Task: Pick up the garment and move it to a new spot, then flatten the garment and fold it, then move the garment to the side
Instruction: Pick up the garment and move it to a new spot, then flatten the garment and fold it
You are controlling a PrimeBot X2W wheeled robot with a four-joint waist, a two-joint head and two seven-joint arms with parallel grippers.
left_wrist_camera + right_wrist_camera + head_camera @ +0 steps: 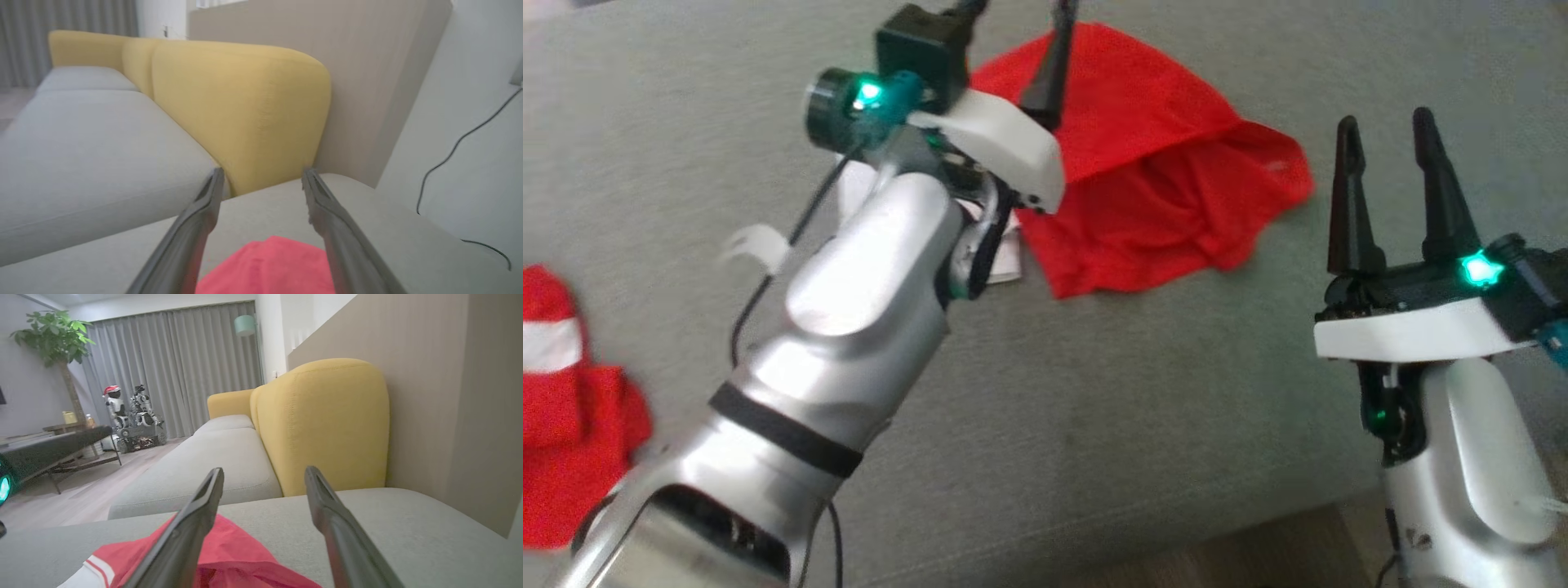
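The red garment [1160, 171] lies crumpled on the grey sofa seat [1094, 392], with a white part showing under my left wrist. My left gripper [1017, 16] hangs over the garment's far left corner, jaws open and empty. In the left wrist view the left gripper [263, 171] is spread wide above the red cloth [269, 265]. My right gripper [1384, 122] stands open just right of the garment, apart from it. The right wrist view has the right gripper [264, 470] open, with the garment [241, 555] and its white-striped edge low between and left of the fingers.
Another red and white piece of clothing [564, 408] lies at the seat's left edge. A yellow back cushion [327, 424] rises behind the seat. The seat's front edge and wooden floor [1258, 547] are at lower right. A dark table [41, 445] and another robot [130, 412] stand farther off.
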